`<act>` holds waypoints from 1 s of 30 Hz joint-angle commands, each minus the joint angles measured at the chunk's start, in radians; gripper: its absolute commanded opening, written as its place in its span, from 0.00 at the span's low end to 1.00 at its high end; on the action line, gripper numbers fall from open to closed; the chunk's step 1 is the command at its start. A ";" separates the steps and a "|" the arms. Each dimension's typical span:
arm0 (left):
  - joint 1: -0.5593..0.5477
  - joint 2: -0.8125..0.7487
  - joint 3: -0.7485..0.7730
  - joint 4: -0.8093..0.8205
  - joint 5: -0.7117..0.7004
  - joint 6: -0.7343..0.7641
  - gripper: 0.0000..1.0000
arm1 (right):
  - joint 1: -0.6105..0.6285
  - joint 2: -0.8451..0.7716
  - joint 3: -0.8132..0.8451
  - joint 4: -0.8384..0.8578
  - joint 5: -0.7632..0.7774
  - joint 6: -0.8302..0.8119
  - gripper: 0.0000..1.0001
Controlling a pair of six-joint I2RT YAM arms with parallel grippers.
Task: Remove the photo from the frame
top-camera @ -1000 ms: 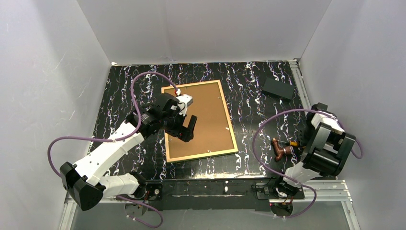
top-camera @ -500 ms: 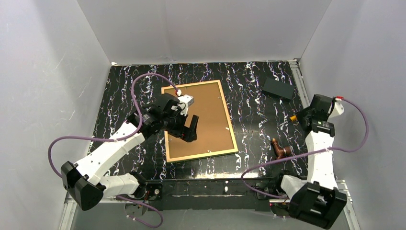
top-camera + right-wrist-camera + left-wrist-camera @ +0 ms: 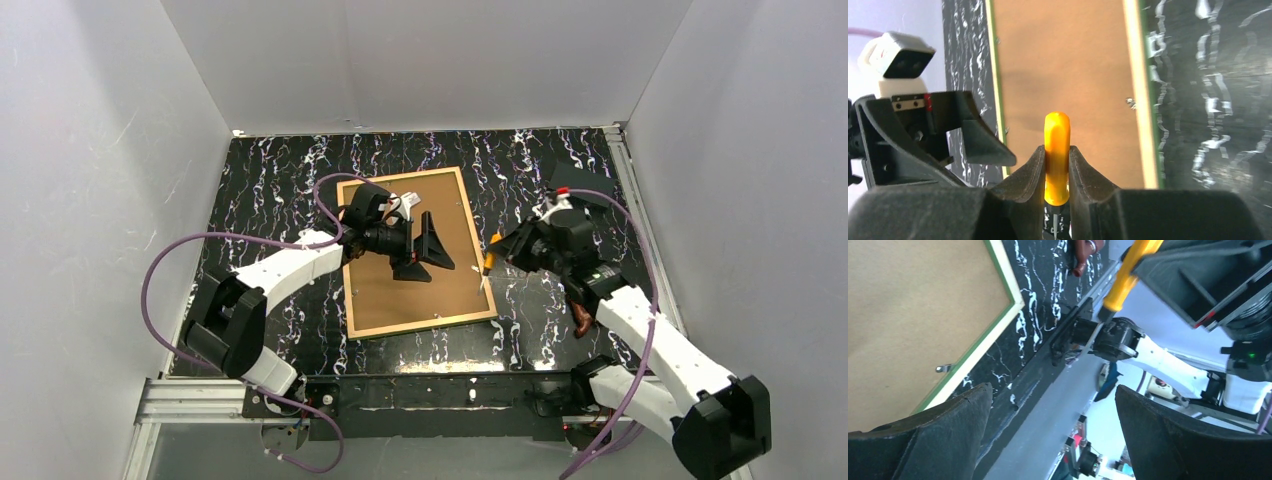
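The frame (image 3: 420, 324) lies face down in the middle of the table, its green-edged border (image 3: 1004, 315) around a brown backing panel (image 3: 450, 205). The photo is hidden under that panel. My left gripper (image 3: 425, 255) hovers open over the panel's middle, with nothing between its fingers (image 3: 963, 410). My right gripper (image 3: 512, 247) is at the frame's right edge, shut on a yellow-handled screwdriver (image 3: 1057, 145). The yellow handle end points to the back. A small metal tab (image 3: 1130, 102) sits on the panel by the border.
A brown pipe fitting (image 3: 583, 318) lies on the marbled black table to the right of the frame, beside the right arm. A dark grey block (image 3: 585, 185) sits at the back right. White walls enclose three sides.
The right arm has swung in from the right side to the frame's right edge, carrying the screwdriver. The left gripper has turned and shifted right over the panel.
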 commanded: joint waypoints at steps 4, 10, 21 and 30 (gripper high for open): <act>-0.037 -0.007 0.027 -0.074 0.105 0.023 0.90 | 0.222 0.113 0.086 0.152 0.159 0.133 0.01; -0.058 0.010 0.030 -0.069 0.112 0.020 0.66 | 0.282 0.131 0.083 0.266 0.156 0.188 0.01; -0.078 0.029 0.014 0.088 0.189 -0.074 0.35 | 0.346 0.143 0.048 0.371 0.191 0.250 0.01; -0.079 -0.072 0.035 -0.165 0.055 0.197 0.00 | 0.361 0.106 0.063 0.303 0.166 0.161 0.01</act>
